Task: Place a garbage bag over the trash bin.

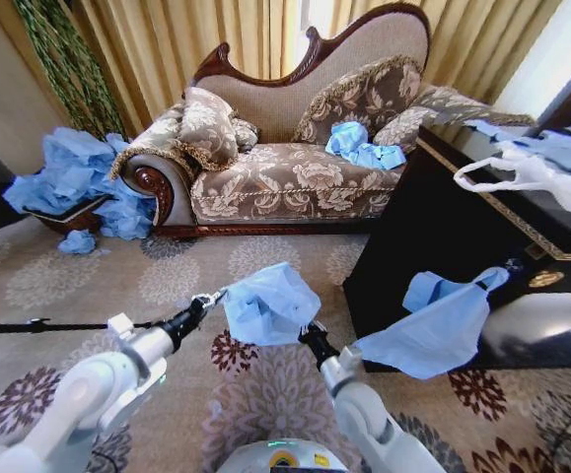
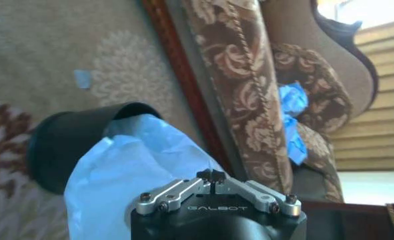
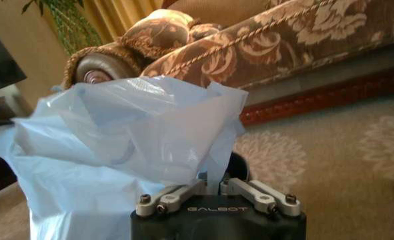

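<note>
On the patterned carpet in front of an ornate sofa, two robot arms are holding the garbage bag, a light-blue film bunched between them, low over the floor. The left pincer is gripping the bag's edge on the robot's left, its fingers closed together on the plastic, as the left wrist view is showing. The right pincer is clamping the opposite edge, a thin fold of film passing between its nearly closed fingertips in the right wrist view. The trash bin, small, black and smooth-sided, is standing on the carpet directly beneath the bag, whose plastic is draping over part of its rim; in the right wrist view a sliver of the bin's dark rim is peeking out just behind the film. To the robot's right, a dark counter is carrying a white plastic bag with loop handles, while a wider blue bag with a pointed tip is hanging off its front. More blue bags are lying crumpled on the sofa seat and heaped beside its armrest.
</note>
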